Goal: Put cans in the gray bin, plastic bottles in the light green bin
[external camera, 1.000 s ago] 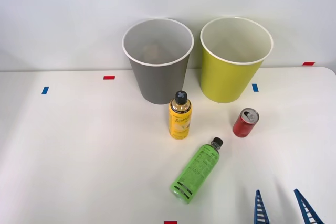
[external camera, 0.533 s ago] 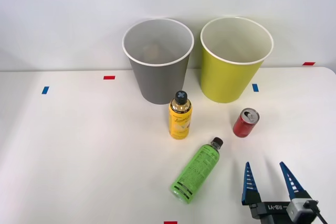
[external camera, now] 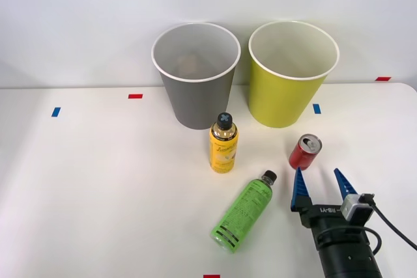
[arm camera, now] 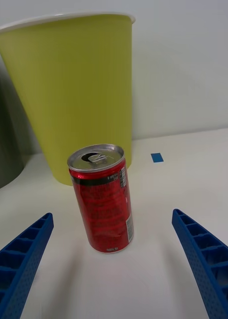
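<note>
The red can (external camera: 304, 152) stands upright on the desk (external camera: 98, 180), in front of the light green bin (external camera: 290, 79). Just short of it, the right tool (external camera: 322, 184) has its blue fingers (arm camera: 24, 259) spread wide, not touching it. Further left, the green bottle (external camera: 245, 212) lies flat, the yellow bottle (external camera: 223, 143) stands before the gray bin (external camera: 195, 76).

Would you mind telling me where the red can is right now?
In the front view the red can stands upright on the table's right side, in front of the light green bin and just beyond the open right gripper.
</note>
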Controlling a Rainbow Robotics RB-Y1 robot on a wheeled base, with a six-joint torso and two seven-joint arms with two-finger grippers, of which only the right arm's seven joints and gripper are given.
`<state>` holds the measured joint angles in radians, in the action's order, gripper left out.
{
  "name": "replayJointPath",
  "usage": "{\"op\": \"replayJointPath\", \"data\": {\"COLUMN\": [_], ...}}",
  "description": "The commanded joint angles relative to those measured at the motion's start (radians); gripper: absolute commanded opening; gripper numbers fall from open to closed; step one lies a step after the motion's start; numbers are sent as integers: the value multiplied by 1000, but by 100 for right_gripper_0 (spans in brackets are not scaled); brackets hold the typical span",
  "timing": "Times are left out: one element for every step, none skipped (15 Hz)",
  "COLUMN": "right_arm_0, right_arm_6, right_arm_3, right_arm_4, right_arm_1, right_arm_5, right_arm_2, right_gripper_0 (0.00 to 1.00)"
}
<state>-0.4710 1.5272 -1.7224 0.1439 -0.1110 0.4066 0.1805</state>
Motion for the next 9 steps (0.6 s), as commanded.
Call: {"op": "replayJointPath", "data": {"right_arm_0": [43, 55, 64, 78, 91, 104, 126, 149, 172], "right_arm_6": [4, 8, 10, 14, 16, 16, 16, 17, 19], "right_arm_3": [0, 0, 0, 0, 6, 17, 38, 66, 87], "right_arm_4": [-3, -4, -4, -6, -7, -7, -7, -7, -7], "right_arm_1": [13, 13, 14, 16, 16, 16, 19, 24, 27], "right_arm_5": [-49, -66, -72, -92, -101, -101, -101, -101, -100], "right_arm_2": [-7, -13, -15, -16, -19, -21, -24, -32, -39], "right_gripper_0": [82, 82, 82, 82, 82, 82, 82, 82, 82]}}
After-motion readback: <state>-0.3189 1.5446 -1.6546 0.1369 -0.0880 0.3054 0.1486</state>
